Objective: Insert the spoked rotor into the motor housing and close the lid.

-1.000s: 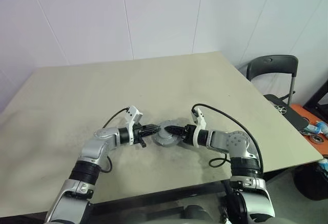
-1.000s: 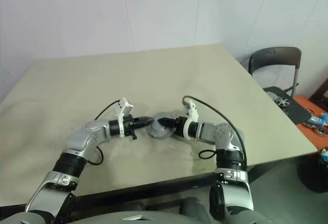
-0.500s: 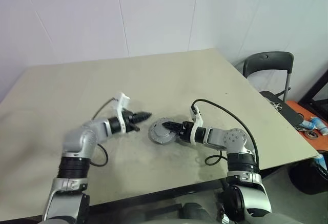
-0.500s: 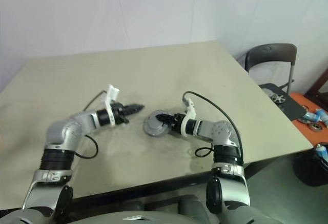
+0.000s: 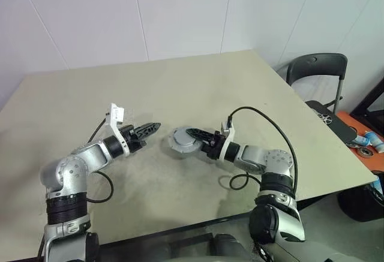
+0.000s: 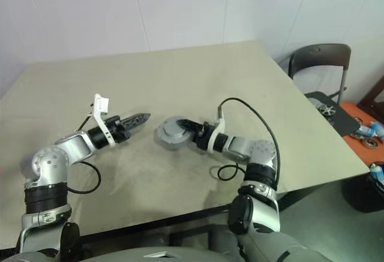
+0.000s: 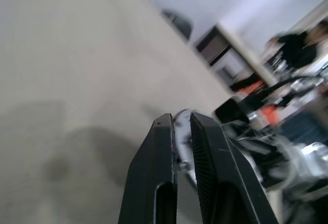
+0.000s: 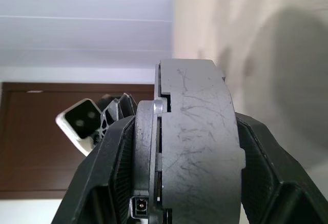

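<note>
The right gripper (image 5: 193, 133) clamped the round grey metal motor housing (image 5: 180, 140) (lid on) mid-counter (image 5: 198, 82); the left gripper (image 5: 151, 128), jaws together, hung apart.

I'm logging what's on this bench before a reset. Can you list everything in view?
motor housing: one, grey metal, clamped edge-on between the right gripper's fingers over the middle of the table
lid: one, grey, thinner disc stacked flat against the housing
table: one, beige, under both arms
chair: one, dark grey, past the table's right edge
black panel: one, beside the chair, with a small item on it that is too small to tell
clutter: a metal ring and a few small blue-white items on an orange surface at the far right, too small to tell
left gripper: black, shut and empty, apart from the housing
right gripper: black, shut on the housing
</note>
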